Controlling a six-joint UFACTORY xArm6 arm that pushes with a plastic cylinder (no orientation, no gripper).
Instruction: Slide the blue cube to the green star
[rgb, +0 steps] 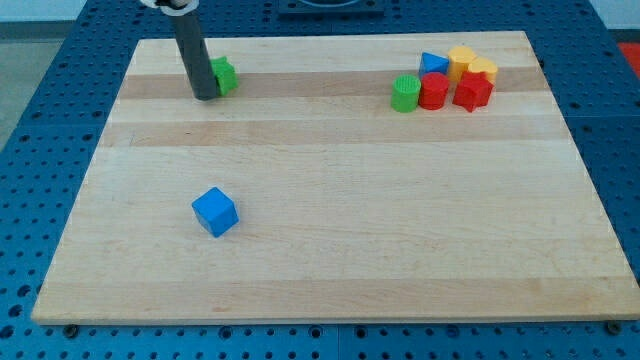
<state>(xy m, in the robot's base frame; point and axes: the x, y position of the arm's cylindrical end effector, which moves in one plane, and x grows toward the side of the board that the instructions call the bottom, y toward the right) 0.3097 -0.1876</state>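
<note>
The blue cube (215, 211) lies on the wooden board at the lower left of the view. The green star (224, 75) sits near the board's top left, partly hidden behind my rod. My tip (205, 96) rests on the board just left of and touching or nearly touching the green star, far above the blue cube.
A cluster of blocks sits at the top right: a green cylinder (405, 93), a red cylinder (433, 91), a red star (472, 91), a blue triangle (433, 63) and yellow blocks (470, 63). The board (350, 200) lies on a blue pegboard table.
</note>
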